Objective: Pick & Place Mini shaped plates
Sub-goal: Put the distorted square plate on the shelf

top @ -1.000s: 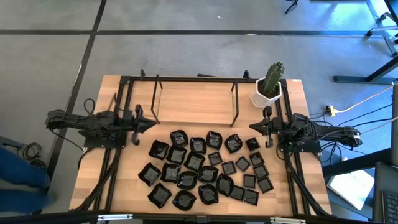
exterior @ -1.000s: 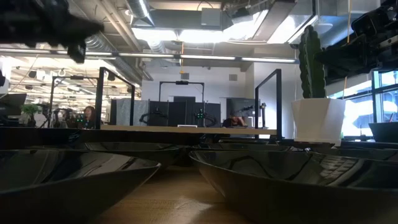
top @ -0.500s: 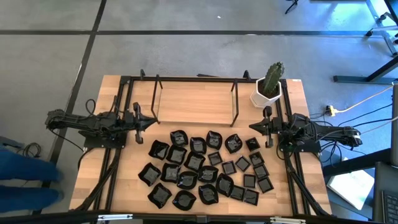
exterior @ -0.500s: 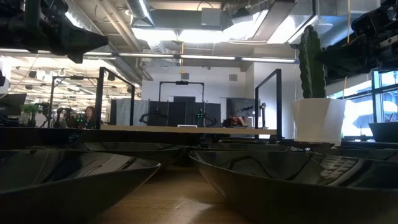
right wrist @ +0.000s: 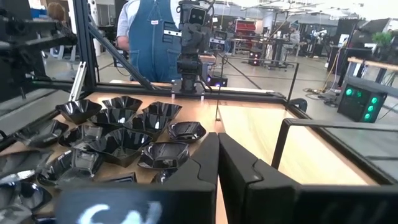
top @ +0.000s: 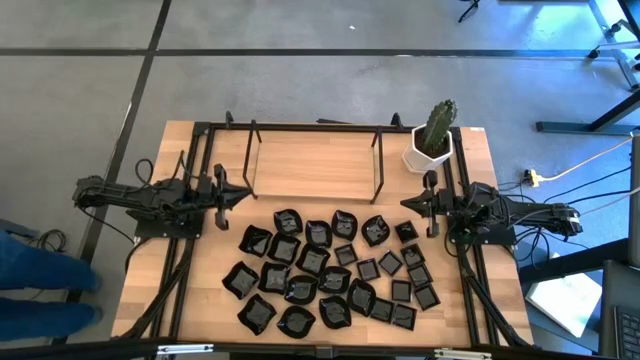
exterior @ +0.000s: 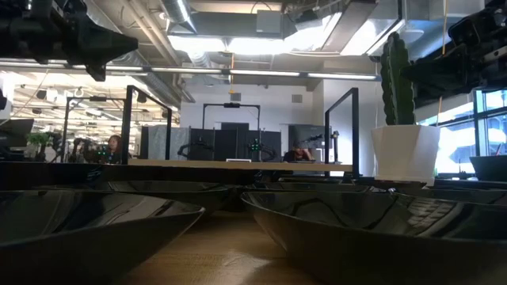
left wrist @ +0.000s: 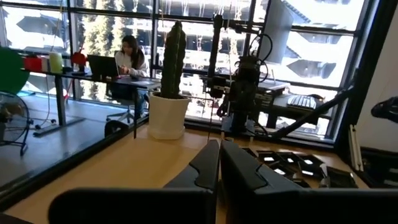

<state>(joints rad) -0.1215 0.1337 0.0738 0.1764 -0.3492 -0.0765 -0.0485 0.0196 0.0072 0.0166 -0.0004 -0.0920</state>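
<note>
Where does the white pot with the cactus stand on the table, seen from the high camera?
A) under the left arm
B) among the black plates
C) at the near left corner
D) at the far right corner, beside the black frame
D: the pot stands at the table's far right corner, apart from the plates.

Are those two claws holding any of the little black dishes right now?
No, nothing is held. The left gripper and right gripper both hang shut and empty beside the plates, touching none.
</note>
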